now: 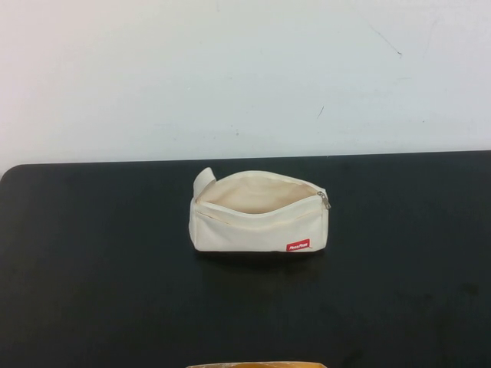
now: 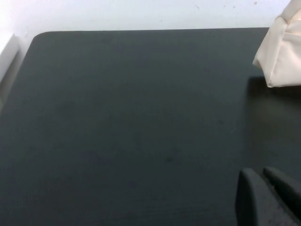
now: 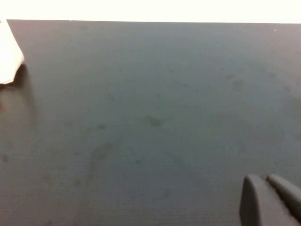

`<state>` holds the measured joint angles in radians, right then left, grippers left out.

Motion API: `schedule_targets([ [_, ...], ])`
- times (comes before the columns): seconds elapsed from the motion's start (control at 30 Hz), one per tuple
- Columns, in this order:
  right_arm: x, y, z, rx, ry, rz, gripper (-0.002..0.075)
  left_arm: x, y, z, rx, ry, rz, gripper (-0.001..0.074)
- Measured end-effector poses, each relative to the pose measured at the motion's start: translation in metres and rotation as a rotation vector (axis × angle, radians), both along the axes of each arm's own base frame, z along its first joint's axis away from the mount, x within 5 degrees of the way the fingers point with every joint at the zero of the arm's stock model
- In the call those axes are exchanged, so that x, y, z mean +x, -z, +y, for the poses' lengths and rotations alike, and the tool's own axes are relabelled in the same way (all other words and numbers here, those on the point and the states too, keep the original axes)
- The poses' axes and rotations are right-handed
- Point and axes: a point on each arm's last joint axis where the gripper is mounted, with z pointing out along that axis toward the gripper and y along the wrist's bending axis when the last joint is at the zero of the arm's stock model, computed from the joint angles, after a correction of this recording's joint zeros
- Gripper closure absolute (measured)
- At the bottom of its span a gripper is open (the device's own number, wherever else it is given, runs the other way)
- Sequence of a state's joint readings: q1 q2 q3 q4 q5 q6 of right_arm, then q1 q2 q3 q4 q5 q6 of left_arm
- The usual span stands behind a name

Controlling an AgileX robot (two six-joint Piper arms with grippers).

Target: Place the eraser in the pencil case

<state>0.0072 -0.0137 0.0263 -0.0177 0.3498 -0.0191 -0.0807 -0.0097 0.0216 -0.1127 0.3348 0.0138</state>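
Note:
The pencil case (image 1: 259,219) is a cream-white pouch with a red logo tag, lying in the middle of the black table (image 1: 92,268). Its zip is open and the mouth gapes upward. The metal pull sits at its right end. No eraser shows in any view. Neither gripper shows in the high view. In the left wrist view my left gripper (image 2: 263,176) is shut and empty, low over bare table, with one corner of the pouch (image 2: 283,52) far off. In the right wrist view my right gripper (image 3: 265,180) is shut and empty, and a pouch corner (image 3: 8,56) shows at the picture's edge.
A white wall (image 1: 245,69) rises behind the table's far edge. A thin tan strip (image 1: 253,365) shows at the near edge of the high view. Bare black table lies on both sides of the pouch.

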Motion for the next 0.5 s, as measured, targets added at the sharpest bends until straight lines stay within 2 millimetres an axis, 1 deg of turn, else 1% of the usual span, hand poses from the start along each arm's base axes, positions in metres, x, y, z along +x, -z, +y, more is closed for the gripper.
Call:
schedule_targets([
  [0.5, 0.0000, 0.0000, 0.0000, 0.000, 0.000, 0.000, 0.0727, 0.0000, 0.0000, 0.0002, 0.008, -0.001, -0.001, 0.0736],
])
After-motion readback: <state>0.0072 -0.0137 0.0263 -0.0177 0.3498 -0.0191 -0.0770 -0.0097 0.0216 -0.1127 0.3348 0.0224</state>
